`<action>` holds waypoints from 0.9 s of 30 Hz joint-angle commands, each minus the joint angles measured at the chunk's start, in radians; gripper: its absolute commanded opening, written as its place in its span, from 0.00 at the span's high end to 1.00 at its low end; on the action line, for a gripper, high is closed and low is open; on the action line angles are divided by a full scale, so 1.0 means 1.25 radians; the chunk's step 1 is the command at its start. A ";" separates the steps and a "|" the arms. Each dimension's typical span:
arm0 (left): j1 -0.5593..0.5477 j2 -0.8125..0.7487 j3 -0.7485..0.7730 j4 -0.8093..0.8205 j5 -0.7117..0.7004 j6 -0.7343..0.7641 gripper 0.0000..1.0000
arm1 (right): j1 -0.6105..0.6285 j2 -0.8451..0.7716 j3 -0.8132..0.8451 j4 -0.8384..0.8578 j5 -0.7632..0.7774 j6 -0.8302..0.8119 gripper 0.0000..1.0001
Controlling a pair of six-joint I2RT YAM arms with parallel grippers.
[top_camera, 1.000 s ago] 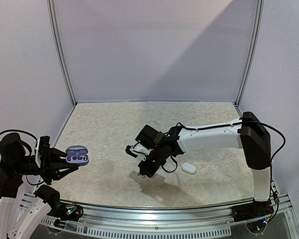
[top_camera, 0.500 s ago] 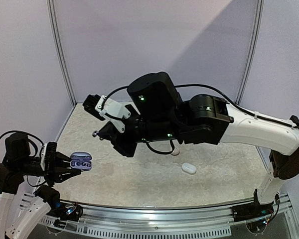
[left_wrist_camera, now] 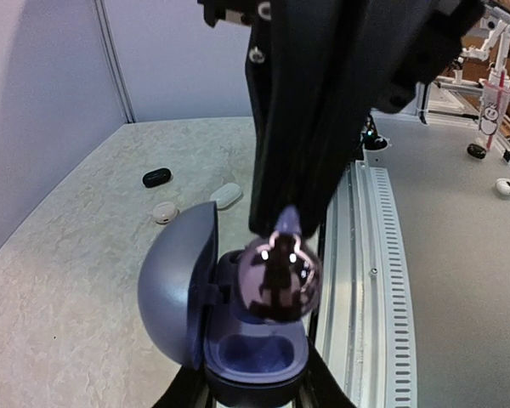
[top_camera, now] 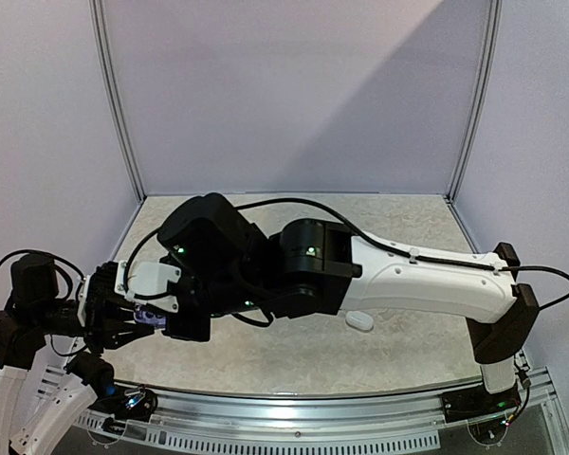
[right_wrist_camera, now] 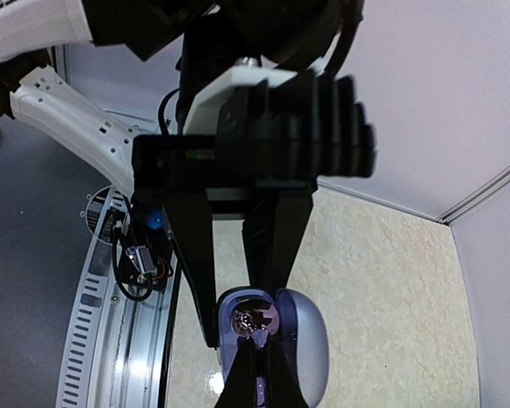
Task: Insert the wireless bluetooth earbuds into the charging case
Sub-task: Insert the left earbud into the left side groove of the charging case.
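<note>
My left gripper [left_wrist_camera: 255, 393] is shut on an open lavender charging case [left_wrist_camera: 253, 357], held in the air off the table's near left corner; its lid [left_wrist_camera: 180, 276] stands open to the back. My right gripper [right_wrist_camera: 257, 364] is shut on a glossy lavender earbud [left_wrist_camera: 279, 277] and holds it right over the case's far well. I cannot tell if the earbud touches the well. The near well [left_wrist_camera: 257, 350] is empty. The right wrist view shows the earbud [right_wrist_camera: 253, 321] inside the case's rim [right_wrist_camera: 225, 327]. In the top view the right wrist hides most of the case [top_camera: 153, 320].
A black case [left_wrist_camera: 156, 177], a white case [left_wrist_camera: 226, 195] and a small round white piece [left_wrist_camera: 164, 212] lie on the marbled table. The white case also shows in the top view [top_camera: 359, 320]. The slotted metal rail [left_wrist_camera: 382, 280] runs along the table's near edge.
My right arm has swung from the middle of the table up and over to the left, and come down at the case. My left gripper has held the case nearly still.
</note>
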 commanded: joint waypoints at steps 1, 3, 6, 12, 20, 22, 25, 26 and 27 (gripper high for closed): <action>-0.009 0.009 0.015 -0.011 0.008 0.007 1.00 | 0.004 0.009 0.017 -0.031 -0.022 -0.023 1.00; -0.008 0.009 0.016 -0.011 0.008 0.007 1.00 | 0.004 0.013 0.017 -0.039 -0.025 -0.023 1.00; -0.008 0.010 0.015 -0.009 0.010 0.006 1.00 | 0.004 0.026 0.017 -0.044 -0.010 -0.022 1.00; -0.008 0.006 0.015 -0.010 0.009 0.007 1.00 | 0.004 0.050 0.017 -0.022 0.005 -0.020 1.00; -0.008 0.005 0.014 -0.011 0.011 0.006 1.00 | -0.003 0.056 0.017 -0.003 0.029 -0.023 1.00; -0.008 0.002 0.015 -0.011 0.009 0.006 1.00 | -0.007 0.060 0.017 -0.003 0.030 -0.022 1.00; -0.008 0.000 0.014 -0.010 0.008 0.007 1.00 | -0.007 0.066 0.017 -0.009 0.027 -0.024 1.00; -0.008 -0.001 0.014 -0.010 0.007 0.006 1.00 | -0.008 0.066 0.017 -0.012 0.028 -0.025 1.00; -0.008 0.000 0.014 -0.010 0.007 0.007 1.00 | -0.008 0.067 0.017 -0.014 0.026 -0.026 1.00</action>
